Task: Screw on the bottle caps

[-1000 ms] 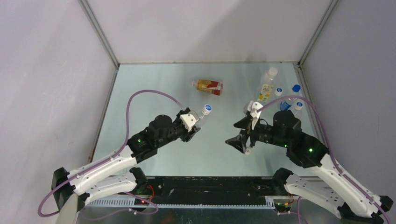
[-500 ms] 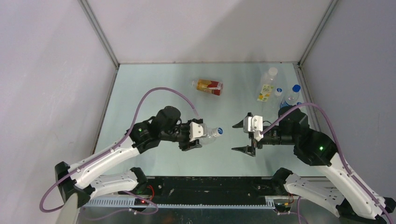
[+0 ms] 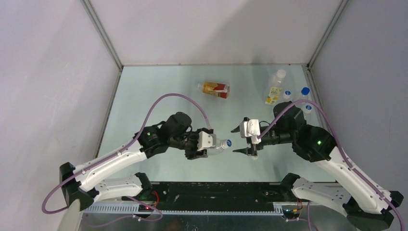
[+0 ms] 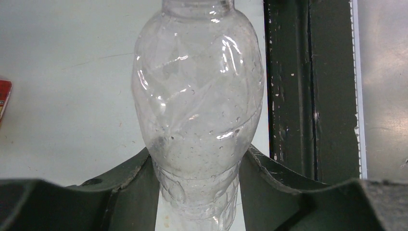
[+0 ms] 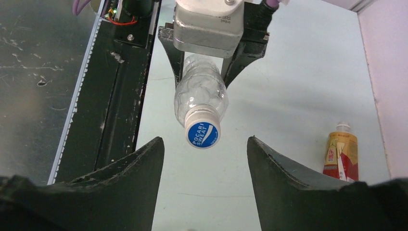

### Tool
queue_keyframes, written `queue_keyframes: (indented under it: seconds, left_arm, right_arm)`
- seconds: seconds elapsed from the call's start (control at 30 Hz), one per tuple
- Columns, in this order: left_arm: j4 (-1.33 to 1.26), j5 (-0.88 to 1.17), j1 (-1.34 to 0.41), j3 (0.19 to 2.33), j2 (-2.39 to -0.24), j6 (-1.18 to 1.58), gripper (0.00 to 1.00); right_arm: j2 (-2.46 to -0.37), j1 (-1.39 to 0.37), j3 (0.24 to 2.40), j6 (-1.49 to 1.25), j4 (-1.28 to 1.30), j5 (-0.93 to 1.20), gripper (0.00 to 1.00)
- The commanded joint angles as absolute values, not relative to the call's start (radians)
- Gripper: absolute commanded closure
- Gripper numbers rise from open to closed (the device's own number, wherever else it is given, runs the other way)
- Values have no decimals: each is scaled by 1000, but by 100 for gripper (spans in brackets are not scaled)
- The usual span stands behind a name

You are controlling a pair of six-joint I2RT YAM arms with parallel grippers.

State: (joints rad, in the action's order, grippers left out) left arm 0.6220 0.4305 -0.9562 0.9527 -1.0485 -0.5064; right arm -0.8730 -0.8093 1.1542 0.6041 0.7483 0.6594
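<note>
Clear plastic bottle (image 4: 198,96) clamped by its lower body between the dark fingers (image 4: 132,192) of the left gripper (image 4: 197,166), centre of frame, neck cut off at upper edge, pale table (image 4: 67,96) seen at left, dark rail (image 4: 298,86) at right.

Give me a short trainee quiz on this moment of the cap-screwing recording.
1. True or false: the left pincer is shut on the clear bottle.
2. The blue cap on that bottle's neck points: A) towards the open right pincer; B) straight up; C) straight down.
3. Fill in: the amber bottle is not standing; it lies on its ____.
Key: 1 true; 2 A; 3 side.
</note>
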Motion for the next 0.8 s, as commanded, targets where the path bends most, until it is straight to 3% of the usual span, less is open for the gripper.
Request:
queue_keyframes:
  seconds: [0.0,0.5,0.77]
  left_arm:
    - [582,470,-963,1001,-1043,-508,82]
    - [571,489,-969,1013,-1049,-496,82]
    - [547,474,-971,1017,-1049,-488,82]
  right_arm:
    - [-889,-834,1197,637,752,661,36]
    - [-929,-902,1197,659,759,576,51]
    - [-942,-921,1197,594,742,551,73]
